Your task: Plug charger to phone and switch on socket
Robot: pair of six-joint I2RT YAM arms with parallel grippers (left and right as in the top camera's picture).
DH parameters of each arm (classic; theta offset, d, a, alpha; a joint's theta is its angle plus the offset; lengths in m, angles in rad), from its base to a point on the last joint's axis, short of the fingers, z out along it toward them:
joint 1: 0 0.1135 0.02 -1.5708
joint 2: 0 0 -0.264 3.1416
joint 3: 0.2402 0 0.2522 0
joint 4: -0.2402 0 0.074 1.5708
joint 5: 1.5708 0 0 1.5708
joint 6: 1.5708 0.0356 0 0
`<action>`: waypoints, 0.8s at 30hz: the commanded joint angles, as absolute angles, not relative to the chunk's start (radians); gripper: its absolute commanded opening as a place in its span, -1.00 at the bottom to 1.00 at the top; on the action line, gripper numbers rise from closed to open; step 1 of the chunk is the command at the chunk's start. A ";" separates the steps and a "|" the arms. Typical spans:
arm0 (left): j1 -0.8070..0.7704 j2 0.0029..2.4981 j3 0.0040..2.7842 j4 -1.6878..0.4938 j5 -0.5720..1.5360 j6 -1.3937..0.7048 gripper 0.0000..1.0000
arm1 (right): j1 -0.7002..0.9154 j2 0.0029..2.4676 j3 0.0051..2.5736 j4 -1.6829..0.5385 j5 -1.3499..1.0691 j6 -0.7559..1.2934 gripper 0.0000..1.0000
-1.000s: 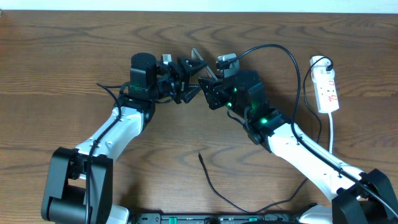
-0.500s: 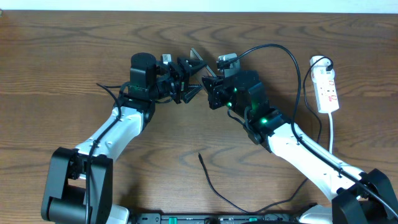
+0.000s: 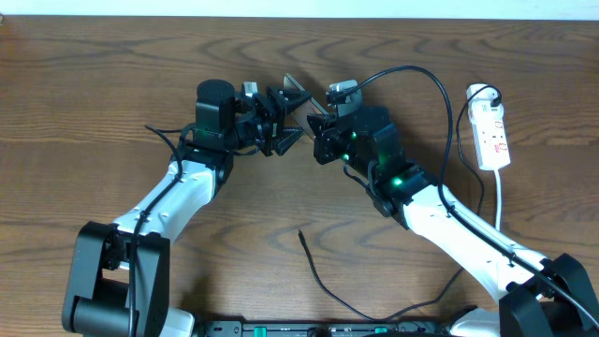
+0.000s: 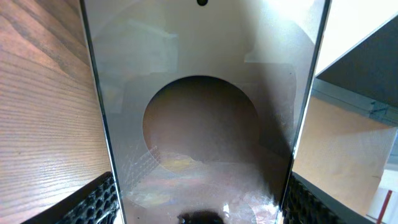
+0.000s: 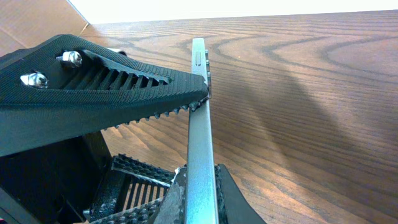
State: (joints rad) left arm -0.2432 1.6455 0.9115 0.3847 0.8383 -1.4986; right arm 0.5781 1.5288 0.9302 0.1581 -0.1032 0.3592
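The phone is held tilted above the table at the back middle, between my two grippers. My left gripper has it between its fingers across its width. In the left wrist view its glossy face fills the frame, with a ribbed pad against each long side. My right gripper is shut on the phone's thin metal edge, which runs up between its fingers. The charger's black tip lies loose on the table in front, and its cable trails toward the near edge. The socket lies at the far right.
The socket's white cord runs toward the near edge at the right. A black cable loops from the right wrist over the table behind the arm. The left gripper's toothed finger crosses the right wrist view.
My right gripper's jaws have closed onto the phone's edge. The left gripper and the phone have stayed nearly still, and the charger tip has not moved.
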 commanded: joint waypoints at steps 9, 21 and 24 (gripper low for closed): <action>-0.244 1.627 0.938 0.402 0.852 -1.504 0.84 | 0.582 1.532 0.948 0.167 -0.118 0.389 -0.98; -0.223 1.627 0.938 0.504 0.982 -1.497 0.85 | 0.547 1.532 0.948 0.221 -0.063 0.410 -0.98; -0.202 1.627 0.938 0.511 1.042 -1.497 0.85 | 0.513 1.532 0.948 0.221 -0.061 0.434 -0.98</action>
State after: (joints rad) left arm -0.2173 1.6455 0.9115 0.4988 0.9260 -1.5032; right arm 0.5488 1.5314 0.9306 0.2146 -0.0860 0.4004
